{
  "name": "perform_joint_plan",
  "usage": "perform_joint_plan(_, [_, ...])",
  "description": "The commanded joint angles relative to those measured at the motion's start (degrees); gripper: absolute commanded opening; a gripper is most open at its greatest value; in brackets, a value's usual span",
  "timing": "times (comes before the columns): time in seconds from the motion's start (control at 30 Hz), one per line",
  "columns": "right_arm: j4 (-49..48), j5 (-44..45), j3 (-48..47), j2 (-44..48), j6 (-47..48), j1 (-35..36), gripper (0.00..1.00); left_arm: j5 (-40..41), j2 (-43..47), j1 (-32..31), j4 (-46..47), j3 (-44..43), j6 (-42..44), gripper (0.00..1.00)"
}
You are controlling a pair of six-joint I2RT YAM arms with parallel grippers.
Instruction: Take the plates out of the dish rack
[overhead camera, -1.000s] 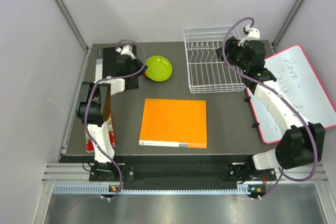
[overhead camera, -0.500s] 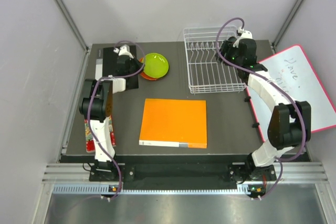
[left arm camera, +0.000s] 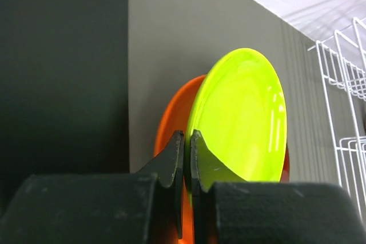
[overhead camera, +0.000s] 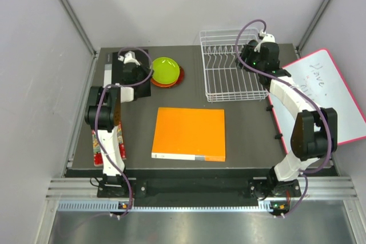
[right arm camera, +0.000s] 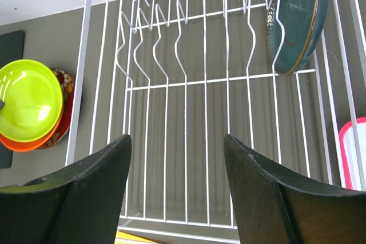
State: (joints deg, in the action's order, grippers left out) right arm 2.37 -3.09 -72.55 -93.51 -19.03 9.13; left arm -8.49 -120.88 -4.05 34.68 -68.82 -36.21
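My left gripper (left arm camera: pixel 187 141) is shut on the rim of the lime green plate (left arm camera: pixel 243 112) and holds it tilted over the orange plate (left arm camera: pixel 174 124), which lies on the dark red patterned plate (right arm camera: pixel 64 104). This stack (overhead camera: pixel 167 72) sits on the table left of the dish rack (overhead camera: pixel 231 70). My right gripper (right arm camera: pixel 177 144) is open and empty over the white wire rack (right arm camera: pixel 189 84). The dark grey-blue plate (right arm camera: pixel 294 18) stands upright among the prongs at the rack's right end.
A big flat orange square (overhead camera: pixel 190 134) lies in the middle of the table. A pink-edged whiteboard (overhead camera: pixel 326 98) lies at the right edge. A black pad (overhead camera: pixel 117 70) is at the back left. A red patterned item (overhead camera: pixel 102 147) lies by the left arm.
My left gripper shifted the lime green plate slightly left, keeping it over the orange and red plates. My right arm came down a little over the rack's back right.
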Motion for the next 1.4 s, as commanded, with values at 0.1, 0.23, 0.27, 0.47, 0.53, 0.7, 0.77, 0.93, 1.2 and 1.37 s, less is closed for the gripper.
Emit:
perform_joint_plan(0.1, [-3.32, -0.51, -0.31, -0.27, 0.39, -0.69, 0.66, 1.20, 3.55, 0.19, -0.38, 0.71, 2.63, 0.55])
perform_joint_plan(0.23, [-3.16, -0.34, -0.22, 0.09, 0.48, -0.69, 0.66, 0.93, 3.81, 0.19, -1.89, 0.52, 3.25, 0.99])
perform_joint_plan(0.27, [-3.08, 0.10, -0.22, 0.17, 0.48, -0.69, 0.66, 0.24, 3.98, 0.10, -1.98, 0.61, 3.33, 0.99])
perform_joint_plan(0.47, [-0.79, 4.41, -2.24, 0.61, 1.97, -0.86, 0.66, -2.05, 3.72, 0.01, -3.56, -0.27, 3.42, 0.99])
perform_joint_plan(0.53, [-0.79, 4.67, -2.15, 0.70, 1.89, -0.86, 0.66, -2.93, 3.46, 0.01, -3.39, -0.44, 3.34, 0.99])
perform_joint_plan(0.7, [-1.32, 4.50, -1.54, 0.18, 1.27, -0.95, 0.66, -4.78, 3.54, -0.16, -4.26, -1.41, 3.77, 0.99])
perform_joint_plan(0.77, [-1.67, 4.32, -1.27, -0.09, 0.92, -0.86, 0.66, -4.61, 4.33, -0.34, -4.18, -1.06, 4.04, 0.99])
perform_joint_plan(0.93, [-2.02, 3.97, -0.66, -0.27, 0.57, -0.95, 0.66, -6.09, 5.48, -0.34, -4.09, -0.70, 3.78, 0.97])
perform_joint_plan(1.2, [-1.93, 4.23, 0.48, 0.26, 0.39, -0.95, 0.66, -8.04, 7.93, -0.69, -3.38, 0.52, 3.77, 0.90])
perform_joint_plan(1.37, [-1.93, 4.06, 0.57, 0.35, 0.48, -0.95, 0.66, 0.66, 13.47, -0.78, 0.81, 8.32, 4.56, 0.94])
